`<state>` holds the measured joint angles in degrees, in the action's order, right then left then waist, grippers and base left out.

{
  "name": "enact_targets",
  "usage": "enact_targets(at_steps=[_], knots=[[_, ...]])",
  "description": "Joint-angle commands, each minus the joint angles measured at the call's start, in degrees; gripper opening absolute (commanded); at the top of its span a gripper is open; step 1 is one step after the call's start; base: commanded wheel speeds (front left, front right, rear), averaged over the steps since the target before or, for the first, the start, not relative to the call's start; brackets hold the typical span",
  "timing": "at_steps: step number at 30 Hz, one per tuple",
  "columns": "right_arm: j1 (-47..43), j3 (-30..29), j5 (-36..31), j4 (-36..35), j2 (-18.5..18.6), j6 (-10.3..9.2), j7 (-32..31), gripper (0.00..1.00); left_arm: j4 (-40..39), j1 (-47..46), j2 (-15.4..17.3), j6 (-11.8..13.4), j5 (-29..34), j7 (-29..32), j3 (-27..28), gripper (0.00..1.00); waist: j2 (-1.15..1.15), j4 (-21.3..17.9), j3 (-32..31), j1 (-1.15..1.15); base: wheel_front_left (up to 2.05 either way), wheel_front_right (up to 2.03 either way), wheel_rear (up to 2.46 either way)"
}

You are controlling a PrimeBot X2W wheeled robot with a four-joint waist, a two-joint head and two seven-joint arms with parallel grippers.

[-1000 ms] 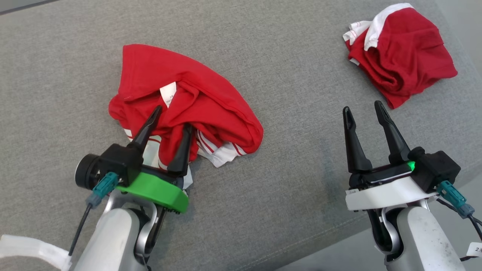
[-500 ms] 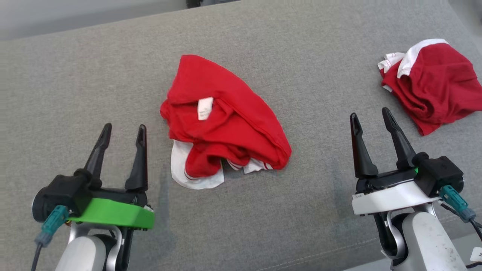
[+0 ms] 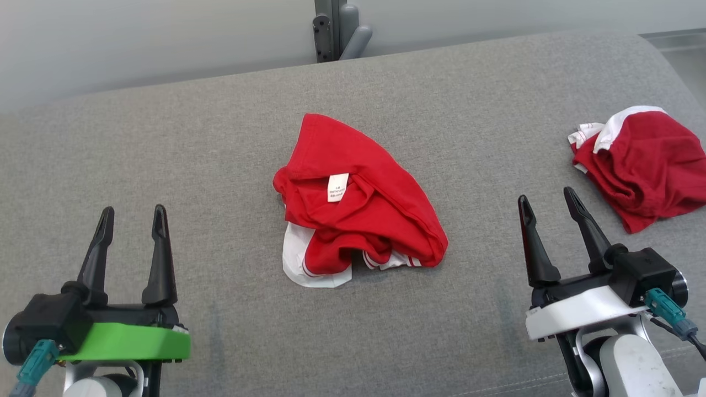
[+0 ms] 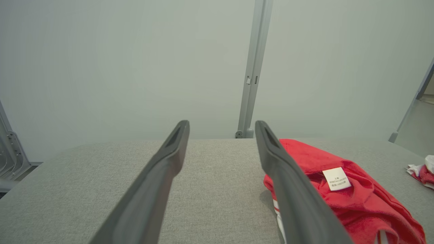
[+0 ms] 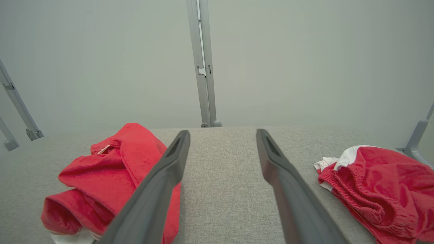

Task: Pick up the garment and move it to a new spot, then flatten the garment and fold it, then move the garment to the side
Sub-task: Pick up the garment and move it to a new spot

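Note:
A crumpled red garment [image 3: 358, 204] with white striped trim and a white label lies in a heap in the middle of the grey cushion [image 3: 220, 143]. It also lies at the right of the left wrist view, garment [image 4: 339, 193], and at the left of the right wrist view, garment [image 5: 112, 179]. My left gripper [image 3: 132, 218] stands open at the lower left, well clear of the heap, with nothing between its fingers. My right gripper [image 3: 546, 201] stands open and empty at the lower right, between the two heaps.
A second crumpled red garment [image 3: 645, 165] with a white band lies at the cushion's far right; it is also at the right of the right wrist view [image 5: 383, 189]. A grey metal post [image 3: 333, 27] rises behind the cushion against a pale wall.
A second ago my left gripper's fingers were over the garment's near edge; it has since drawn back to the left, open and empty. The head camera has tilted up, so the whole scene sits lower.

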<state>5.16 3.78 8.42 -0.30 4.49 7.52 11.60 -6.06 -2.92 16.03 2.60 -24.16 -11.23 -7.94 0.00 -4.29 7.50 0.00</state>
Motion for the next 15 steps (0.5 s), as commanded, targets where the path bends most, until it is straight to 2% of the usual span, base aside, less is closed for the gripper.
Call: enact_targets(at_steps=[1,15], knots=[[-0.9,-0.1,-0.2,-0.2,0.4,-0.06,-0.3,1.0,-0.3,1.1,0.5,0.2,0.2,-0.1,-0.2,1.0,0.0,0.4,-1.6,0.0,0.0,0.0,0.0],[-3.4,-1.3,0.4,-0.9,0.8,-0.06,-1.9,1.0,-1.8,4.8,0.6,1.5,1.0,1.6,-1.9,1.0,0.0,0.6,-3.1,0.0,0.0,0.0,0.0]])
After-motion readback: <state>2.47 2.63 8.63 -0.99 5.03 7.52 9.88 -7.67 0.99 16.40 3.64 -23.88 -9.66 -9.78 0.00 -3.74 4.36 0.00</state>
